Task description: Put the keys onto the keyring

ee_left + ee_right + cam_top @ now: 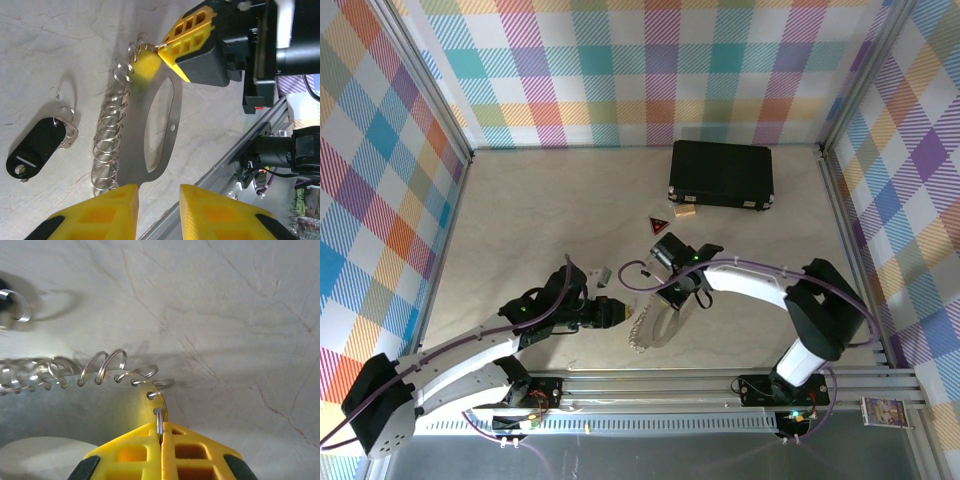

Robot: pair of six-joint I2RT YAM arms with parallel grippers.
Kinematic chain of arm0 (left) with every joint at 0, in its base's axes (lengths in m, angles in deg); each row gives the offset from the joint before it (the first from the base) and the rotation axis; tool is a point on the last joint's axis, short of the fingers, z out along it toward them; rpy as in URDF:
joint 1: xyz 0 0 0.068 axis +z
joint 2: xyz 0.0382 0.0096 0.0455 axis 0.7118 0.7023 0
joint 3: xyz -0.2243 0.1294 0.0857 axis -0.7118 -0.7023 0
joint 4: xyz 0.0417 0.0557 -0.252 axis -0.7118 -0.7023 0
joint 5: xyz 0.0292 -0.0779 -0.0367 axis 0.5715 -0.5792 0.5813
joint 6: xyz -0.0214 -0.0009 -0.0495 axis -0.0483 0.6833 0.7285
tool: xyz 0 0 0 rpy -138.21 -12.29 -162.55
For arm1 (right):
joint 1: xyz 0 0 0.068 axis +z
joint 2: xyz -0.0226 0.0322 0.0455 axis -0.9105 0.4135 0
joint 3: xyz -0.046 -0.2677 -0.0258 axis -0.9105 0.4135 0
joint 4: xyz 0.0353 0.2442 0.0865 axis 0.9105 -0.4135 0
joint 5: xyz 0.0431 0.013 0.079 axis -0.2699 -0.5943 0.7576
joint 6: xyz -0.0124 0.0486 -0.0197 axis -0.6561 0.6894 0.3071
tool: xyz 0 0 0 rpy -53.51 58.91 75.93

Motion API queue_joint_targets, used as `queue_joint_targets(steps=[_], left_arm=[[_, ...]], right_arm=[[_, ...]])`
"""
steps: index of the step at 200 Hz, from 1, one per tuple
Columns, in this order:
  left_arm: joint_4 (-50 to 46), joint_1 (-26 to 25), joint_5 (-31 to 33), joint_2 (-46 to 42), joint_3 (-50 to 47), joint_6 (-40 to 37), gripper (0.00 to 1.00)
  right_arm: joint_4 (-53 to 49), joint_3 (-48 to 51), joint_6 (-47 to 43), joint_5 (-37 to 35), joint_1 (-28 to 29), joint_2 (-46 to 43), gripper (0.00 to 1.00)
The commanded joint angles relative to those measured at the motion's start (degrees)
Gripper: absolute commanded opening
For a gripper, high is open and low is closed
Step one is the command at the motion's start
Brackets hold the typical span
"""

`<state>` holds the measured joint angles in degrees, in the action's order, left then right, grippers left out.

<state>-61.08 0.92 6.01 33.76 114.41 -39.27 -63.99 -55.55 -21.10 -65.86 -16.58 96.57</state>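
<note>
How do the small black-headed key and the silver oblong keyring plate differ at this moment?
The black-headed key is small, dark and carries one ring; the silver oblong keyring plate is far larger, with a row of rings. The key lies free; the keyring is pinched at one end by the right pincer. Both have metal rings.

No text, label or number is legible anywhere.
</note>
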Motion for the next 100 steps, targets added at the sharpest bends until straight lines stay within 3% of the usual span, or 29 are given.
queue_joint_targets(steps=[1,100], left_arm=[[-2.88,0.53,-0.62,-2.63,4.42,-4.47,0.27],[-13.36,0.57,-6.10,-9.02,23.90,-22.04,0.27]], right_arm=[[3.19,1.53,-1.43,6.23,1.02,-5.84,0.01],[6.42,0.02,-0.48,26.98,1.28,-30.29,0.00]])
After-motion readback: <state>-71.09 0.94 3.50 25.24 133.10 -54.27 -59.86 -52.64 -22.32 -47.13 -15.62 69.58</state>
